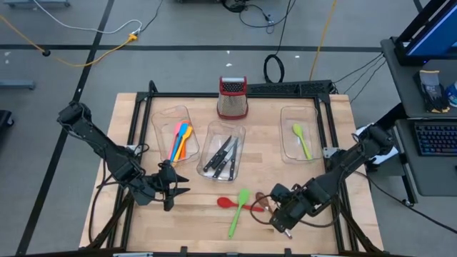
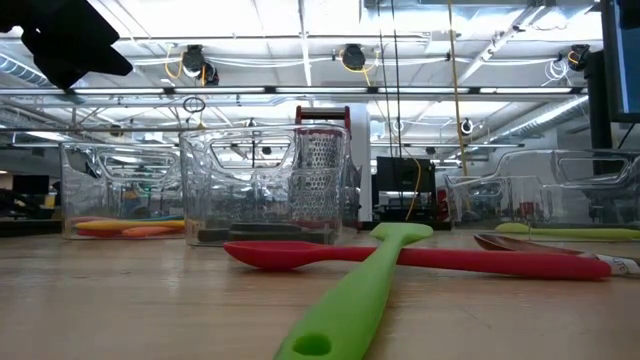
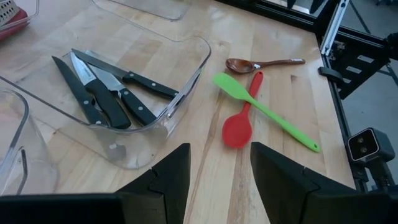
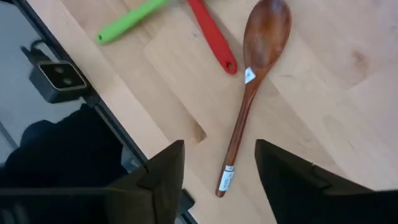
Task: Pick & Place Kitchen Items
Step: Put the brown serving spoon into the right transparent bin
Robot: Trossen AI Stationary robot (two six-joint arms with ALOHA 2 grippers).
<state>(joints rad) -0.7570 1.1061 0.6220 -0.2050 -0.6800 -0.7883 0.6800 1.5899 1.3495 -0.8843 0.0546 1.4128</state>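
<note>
A red spoon (image 1: 227,203), a green spatula (image 1: 238,212) lying across it and a brown wooden spoon (image 4: 256,74) lie on the wooden table near its near edge. They also show in the low view, red spoon (image 2: 420,258) and green spatula (image 2: 350,295). My right gripper (image 4: 221,158) is open above the brown spoon's handle end (image 4: 225,180), its fingers on either side and apart from it. My left gripper (image 3: 219,163) is open and empty at the table's left (image 1: 183,185), pointing toward the loose utensils.
Three clear bins stand farther back: the left one (image 1: 163,121) holds pink, orange, yellow and blue utensils, the middle one (image 1: 214,130) black-handled knives (image 3: 106,93), the right one (image 1: 285,118) a green spoon. A red-topped grater (image 1: 233,98) stands behind them. A black frame rail (image 4: 93,102) runs along the near edge.
</note>
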